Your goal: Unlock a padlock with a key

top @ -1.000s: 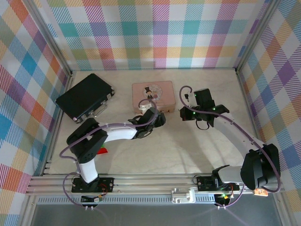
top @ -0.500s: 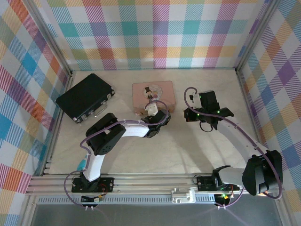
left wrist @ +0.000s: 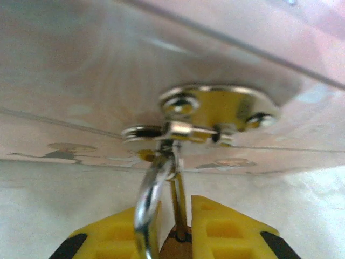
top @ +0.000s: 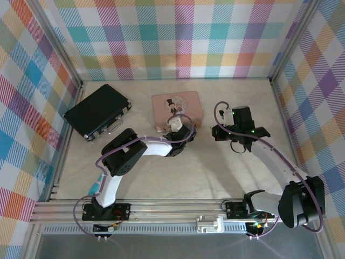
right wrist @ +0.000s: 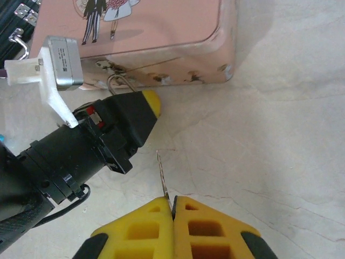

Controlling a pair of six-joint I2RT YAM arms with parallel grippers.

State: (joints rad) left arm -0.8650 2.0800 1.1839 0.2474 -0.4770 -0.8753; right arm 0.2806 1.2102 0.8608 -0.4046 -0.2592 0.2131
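The padlock (left wrist: pixel 175 245) is tiny and brass. Its silver shackle (left wrist: pixel 153 189) hangs through the hasp (left wrist: pixel 215 108) on the front of the pink tin (left wrist: pixel 81 65). My left gripper (left wrist: pixel 175 204) has its yellow fingers closed on the brass body from both sides. In the right wrist view the shackle (right wrist: pixel 121 83) shows just beyond the left gripper's yellow tip (right wrist: pixel 151 102). My right gripper (right wrist: pixel 172 200) is shut on the key (right wrist: pixel 161 172), whose thin silver blade sticks out forward, well short of the padlock. From above, the left gripper (top: pixel 170 129) is at the tin's front edge and the right gripper (top: pixel 215 133) hovers to its right.
The pink tin (top: pixel 177 105) sits mid-table towards the back. A black case (top: pixel 97 110) lies at the back left. Plaid walls close off three sides. Bare tabletop (top: pixel 215 167) lies between the arms in front.
The left gripper has moved up to the tin's front and closed round the padlock. The right arm has shifted slightly right, still holding the key.
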